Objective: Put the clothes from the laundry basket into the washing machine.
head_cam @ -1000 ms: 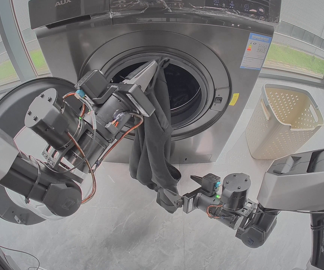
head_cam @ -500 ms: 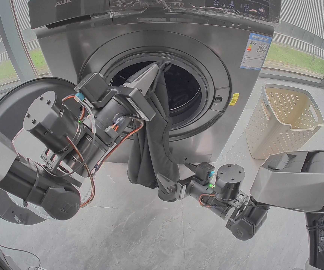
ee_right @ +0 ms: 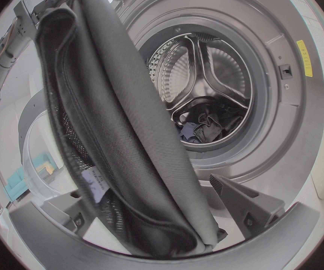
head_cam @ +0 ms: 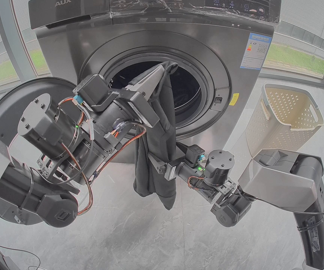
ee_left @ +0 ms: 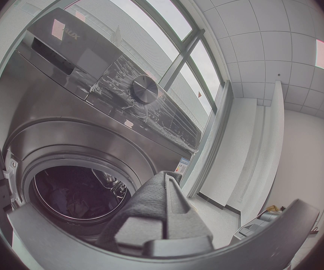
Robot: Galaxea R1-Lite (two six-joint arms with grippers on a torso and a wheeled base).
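One dark garment [head_cam: 162, 132] hangs in front of the washing machine [head_cam: 222, 49], which stands at 12 o'clock in the head view with its porthole uncovered. The round door [head_cam: 16, 98] is swung fully aside to 9 o'clock.

Left tool [head_cam: 161, 69]: raised to the upper rim of the porthole, pinching the top edge of the dark garment. In the left wrist view the cloth [ee_left: 143, 203] lies bunched against the tool's finger [ee_left: 173, 203]. From that grip the garment drops straight down across the opening and past the machine's lower front, its hem clear of the floor [head_cam: 132, 229].

Right tool [head_cam: 158, 165]: low, at 6 o'clock from the porthole, set against the hanging cloth about midway down its length. The right wrist view shows its jaws spread wide, one finger [ee_right: 244, 203] standing apart on one side, the other mostly hidden behind the fabric. The garment [ee_right: 132, 113] passes between them; no pinch is visible.

Drum [ee_right: 207, 72]: several dark clothes [ee_right: 207, 126] lie in its bottom.

Laundry basket [head_cam: 282, 120]: cream, perforated, on the floor at 3 o'clock from the machine, standing upright. No clothes are visible through its open top. It stands well apart from both tools.
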